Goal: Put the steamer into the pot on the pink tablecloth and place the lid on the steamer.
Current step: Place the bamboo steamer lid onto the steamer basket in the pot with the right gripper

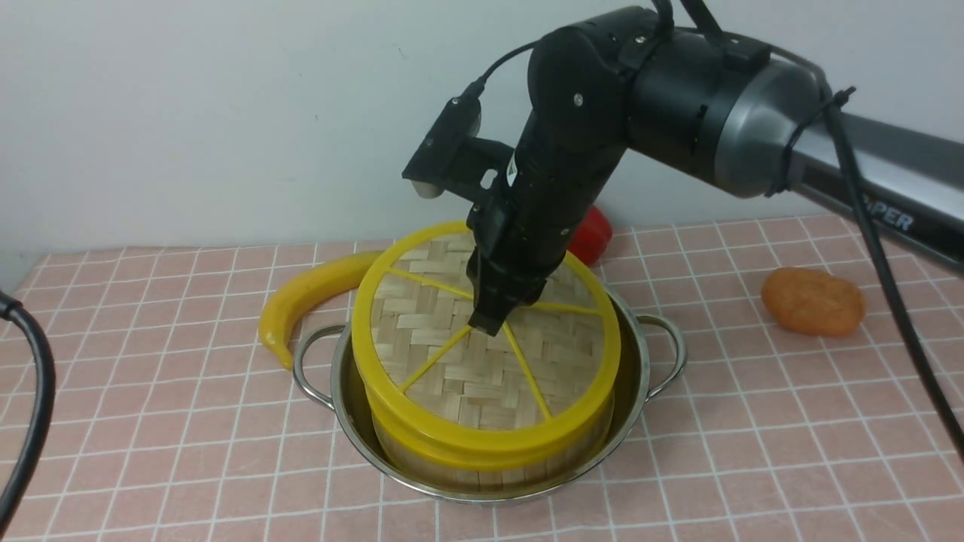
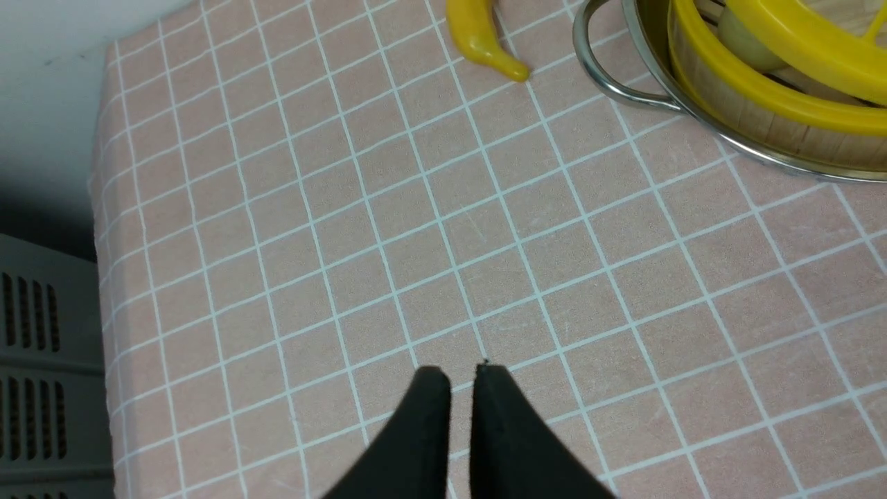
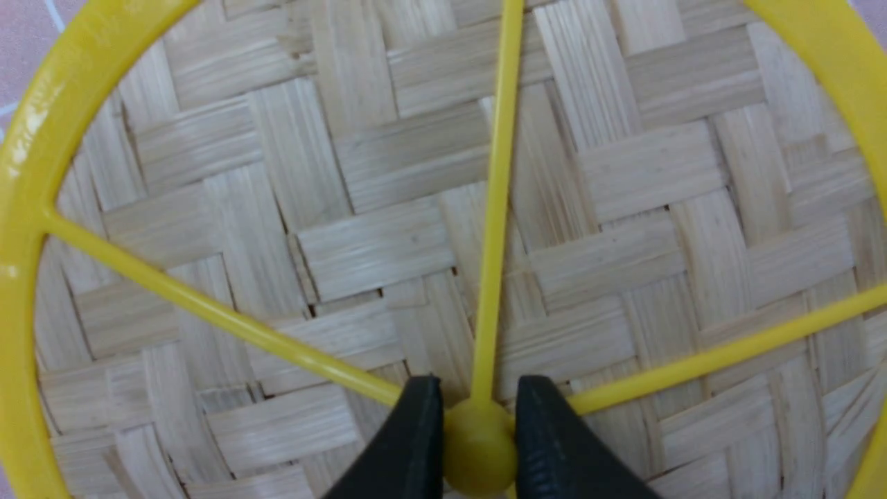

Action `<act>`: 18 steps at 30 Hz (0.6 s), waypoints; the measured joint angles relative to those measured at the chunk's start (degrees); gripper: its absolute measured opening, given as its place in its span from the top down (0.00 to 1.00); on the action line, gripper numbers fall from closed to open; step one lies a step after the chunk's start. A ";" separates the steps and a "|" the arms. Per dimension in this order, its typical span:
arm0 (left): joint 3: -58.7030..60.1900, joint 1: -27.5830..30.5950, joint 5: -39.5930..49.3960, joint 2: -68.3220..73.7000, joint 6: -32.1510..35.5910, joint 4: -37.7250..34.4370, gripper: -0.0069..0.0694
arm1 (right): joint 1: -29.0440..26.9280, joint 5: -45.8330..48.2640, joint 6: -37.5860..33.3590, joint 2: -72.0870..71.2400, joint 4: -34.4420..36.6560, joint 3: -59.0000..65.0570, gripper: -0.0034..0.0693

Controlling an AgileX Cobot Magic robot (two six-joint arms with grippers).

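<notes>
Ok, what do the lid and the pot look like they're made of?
The lid: pale, matte woven strips with visible grain, probably bamboo; its rim, spokes and knob are glossy yellow, likely plastic. The pot: shiny, mirror-like silver metal, probably stainless steel.

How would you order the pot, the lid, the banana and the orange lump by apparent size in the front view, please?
1. pot, the widest thing.
2. lid, somewhat narrower than the pot.
3. banana, long but thin.
4. orange lump, the smallest.
</notes>
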 joint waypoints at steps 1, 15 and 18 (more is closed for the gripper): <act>0.00 0.00 0.00 0.00 0.00 0.00 0.85 | 0.00 -0.14 0.00 0.00 0.00 0.00 0.75; 0.00 0.00 0.00 0.00 0.00 -0.89 0.85 | 0.00 -0.44 -0.27 0.00 0.00 0.00 0.62; 0.00 0.00 0.00 0.00 0.00 -0.89 0.85 | 0.00 -0.31 -0.27 0.00 0.05 0.00 0.58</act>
